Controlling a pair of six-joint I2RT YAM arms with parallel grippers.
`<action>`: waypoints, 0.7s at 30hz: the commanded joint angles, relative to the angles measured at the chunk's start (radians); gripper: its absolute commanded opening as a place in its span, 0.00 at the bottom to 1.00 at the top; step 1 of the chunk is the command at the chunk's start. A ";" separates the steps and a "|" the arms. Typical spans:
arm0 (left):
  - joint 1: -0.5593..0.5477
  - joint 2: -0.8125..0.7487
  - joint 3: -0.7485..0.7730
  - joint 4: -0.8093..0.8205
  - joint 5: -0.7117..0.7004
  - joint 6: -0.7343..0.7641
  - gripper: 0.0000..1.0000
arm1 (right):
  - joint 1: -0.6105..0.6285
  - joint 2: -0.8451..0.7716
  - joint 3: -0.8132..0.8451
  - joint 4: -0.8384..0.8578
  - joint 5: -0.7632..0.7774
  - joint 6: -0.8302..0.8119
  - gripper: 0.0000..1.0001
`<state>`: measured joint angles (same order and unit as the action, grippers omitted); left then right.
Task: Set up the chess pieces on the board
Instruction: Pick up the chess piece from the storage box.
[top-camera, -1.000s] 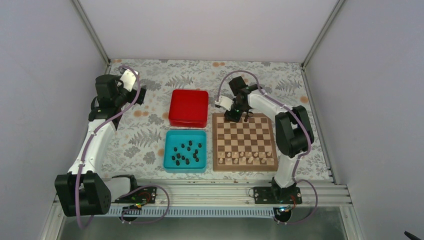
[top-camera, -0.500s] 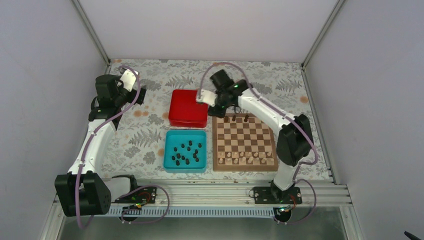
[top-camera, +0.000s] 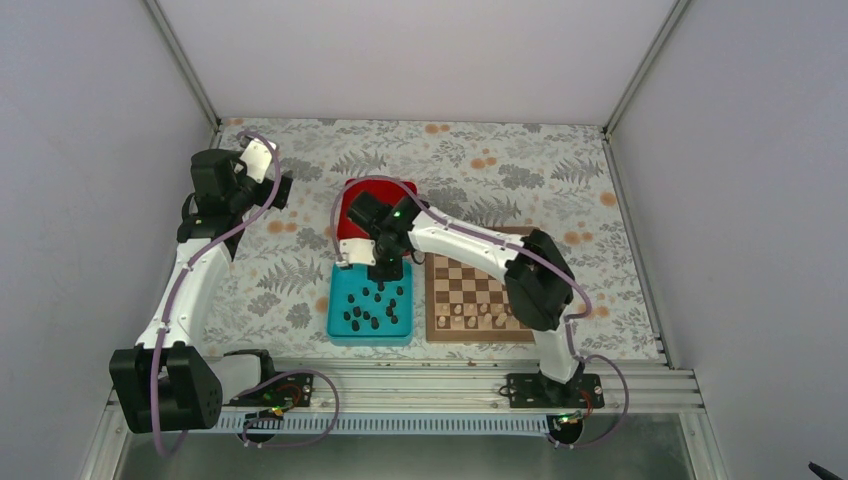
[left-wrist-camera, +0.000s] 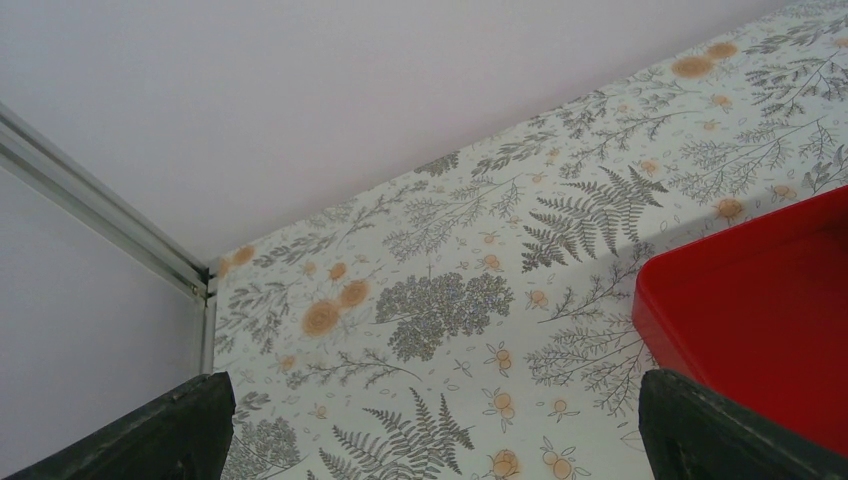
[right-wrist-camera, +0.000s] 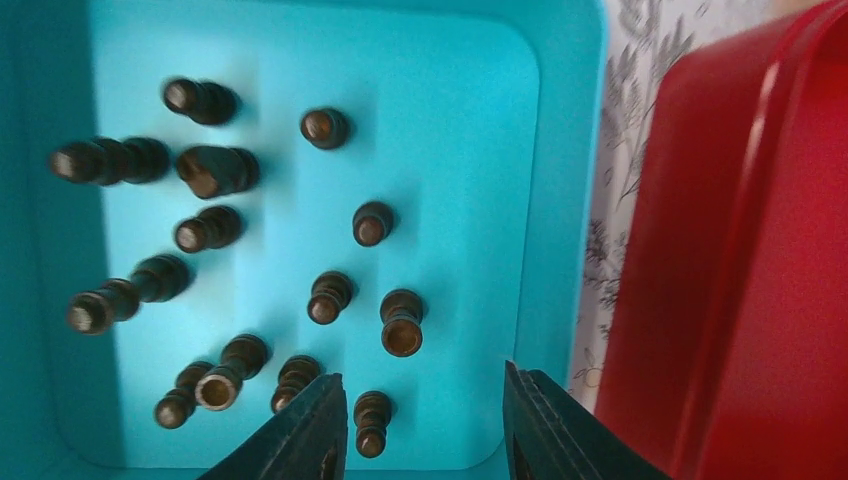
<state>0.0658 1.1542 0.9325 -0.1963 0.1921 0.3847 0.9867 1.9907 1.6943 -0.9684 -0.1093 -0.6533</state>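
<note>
Small dark chess pieces (right-wrist-camera: 401, 322) sit scattered, mostly apart, beneath the right tool (right-wrist-camera: 425, 425); the checkered wooden board (top-camera: 480, 295) lies flat just to its right.

Place: a robot test lab, built as a small closed booth.
Walls: plain white walls (top-camera: 420, 60) are set up on three sides.
Frame: the walls are held by bare metal posts (top-camera: 183, 62) in the corners.
Robots: a left arm (top-camera: 190, 290) and a right arm (top-camera: 465, 240) are bolted to a metal rail (top-camera: 420, 380) at the near edge of the table (top-camera: 560, 170).
Wires: purple cables (top-camera: 337, 400) are looped along the arms and by the rail.
Table cover: a cloth with leaves and flowers is spread over it.
Things laid out: a board (top-camera: 465, 290), a teal tray (top-camera: 333, 300) and a red box (left-wrist-camera: 760, 300) are set close together.
</note>
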 joint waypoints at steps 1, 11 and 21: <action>0.006 -0.008 -0.002 0.021 0.004 0.007 1.00 | -0.006 0.035 -0.025 0.006 0.035 0.010 0.43; 0.008 -0.010 -0.010 0.029 0.001 0.008 1.00 | -0.006 0.075 -0.076 0.052 0.003 0.012 0.44; 0.015 -0.016 -0.021 0.035 0.007 0.010 1.00 | -0.005 0.116 -0.049 0.086 -0.001 0.013 0.44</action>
<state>0.0723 1.1542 0.9237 -0.1944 0.1917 0.3851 0.9840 2.0918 1.6230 -0.9108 -0.0994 -0.6525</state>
